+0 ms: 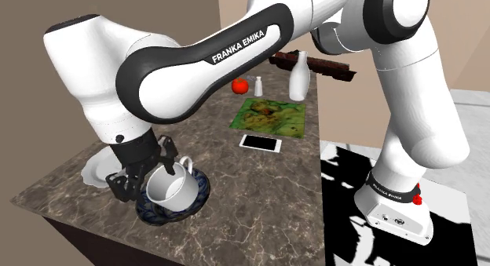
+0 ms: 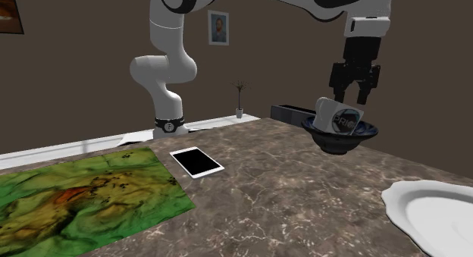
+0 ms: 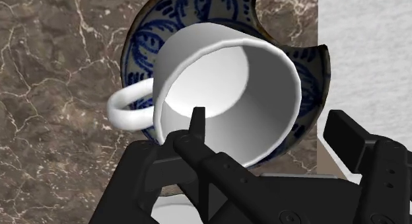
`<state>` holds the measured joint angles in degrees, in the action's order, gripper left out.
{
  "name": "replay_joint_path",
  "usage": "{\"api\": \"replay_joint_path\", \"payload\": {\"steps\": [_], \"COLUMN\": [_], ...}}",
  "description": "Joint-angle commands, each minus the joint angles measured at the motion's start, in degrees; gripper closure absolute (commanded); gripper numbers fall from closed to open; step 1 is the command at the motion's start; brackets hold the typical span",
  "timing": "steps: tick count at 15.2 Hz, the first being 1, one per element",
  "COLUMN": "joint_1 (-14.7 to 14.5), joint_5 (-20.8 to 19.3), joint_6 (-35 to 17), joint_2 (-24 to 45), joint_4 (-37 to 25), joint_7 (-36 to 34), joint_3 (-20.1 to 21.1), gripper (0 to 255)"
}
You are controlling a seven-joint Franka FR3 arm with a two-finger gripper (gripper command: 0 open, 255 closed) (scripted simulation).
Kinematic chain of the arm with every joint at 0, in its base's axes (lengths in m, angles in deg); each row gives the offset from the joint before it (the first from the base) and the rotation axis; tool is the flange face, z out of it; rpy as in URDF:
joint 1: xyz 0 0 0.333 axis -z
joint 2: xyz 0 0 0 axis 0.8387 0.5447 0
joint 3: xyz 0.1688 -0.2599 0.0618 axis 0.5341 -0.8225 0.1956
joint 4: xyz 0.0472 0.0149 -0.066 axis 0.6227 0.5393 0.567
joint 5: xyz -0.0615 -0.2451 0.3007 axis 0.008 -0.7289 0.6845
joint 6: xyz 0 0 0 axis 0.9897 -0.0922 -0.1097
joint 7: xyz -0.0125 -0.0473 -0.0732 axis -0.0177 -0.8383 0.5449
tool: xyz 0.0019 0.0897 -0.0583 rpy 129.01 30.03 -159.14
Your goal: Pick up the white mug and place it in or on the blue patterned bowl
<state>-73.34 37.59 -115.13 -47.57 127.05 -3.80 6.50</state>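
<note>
The white mug sits leaning a little in the blue patterned bowl near the counter's front corner. In the second exterior view the mug leans in the bowl, with my gripper just above it, fingers apart. The wrist view looks into the mug, whose handle points sideways over the bowl. My gripper is open: one finger shows over the mug's mouth, the other stands outside its wall. My gripper hangs just above the mug.
A white plate lies close beside the bowl. Farther along the marble counter are a white tablet, a green mat, a tomato, a small shaker and a white bottle.
</note>
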Motion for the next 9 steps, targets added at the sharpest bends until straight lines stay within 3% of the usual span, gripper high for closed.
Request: {"api": "replay_joint_path", "payload": {"steps": [1, 6, 9], "joint_1": [0.0, -1.2, -1.2], "joint_5": [0.0, 0.8, 0.8], "joint_6": [0.0, 6.9, 6.9], "joint_2": [0.0, -0.6, -0.6], "joint_4": [0.0, -6.7, -6.7], "joint_7": [0.0, 0.9, 0.9], "joint_3": [0.0, 0.5, 0.5], "gripper": [0, 0, 0]}}
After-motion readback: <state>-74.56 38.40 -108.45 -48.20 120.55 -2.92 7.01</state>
